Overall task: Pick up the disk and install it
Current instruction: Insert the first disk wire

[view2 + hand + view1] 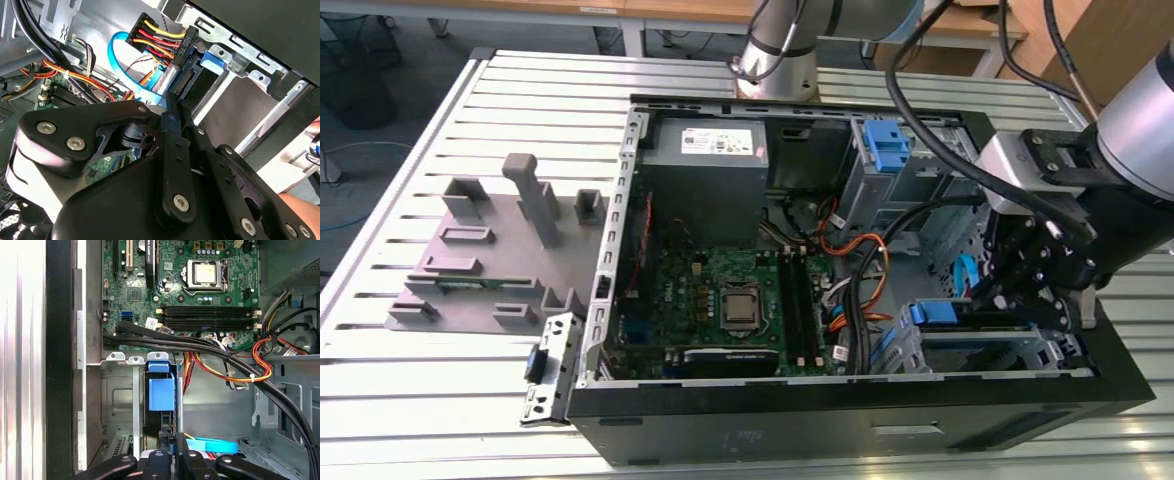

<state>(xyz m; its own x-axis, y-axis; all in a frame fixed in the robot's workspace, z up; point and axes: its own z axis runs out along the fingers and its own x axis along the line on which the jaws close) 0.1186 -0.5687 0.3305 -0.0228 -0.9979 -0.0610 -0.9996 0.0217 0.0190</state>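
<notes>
I have the black gripper [1034, 285] low over the metal drive cage [120, 405] at the exterior view's right; its jaws seem closed edge-on around the silver disk with blue rails [161, 395], so it can slot in.

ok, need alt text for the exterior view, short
A robot arm's black gripper reaches down into the drive cage at the exterior view's right of an open computer case, beside blue plastic drive rails. The motherboard lies exposed mid-case, with a grey power supply behind it. A grey fixture tray sits on the slatted table to the left.
</notes>
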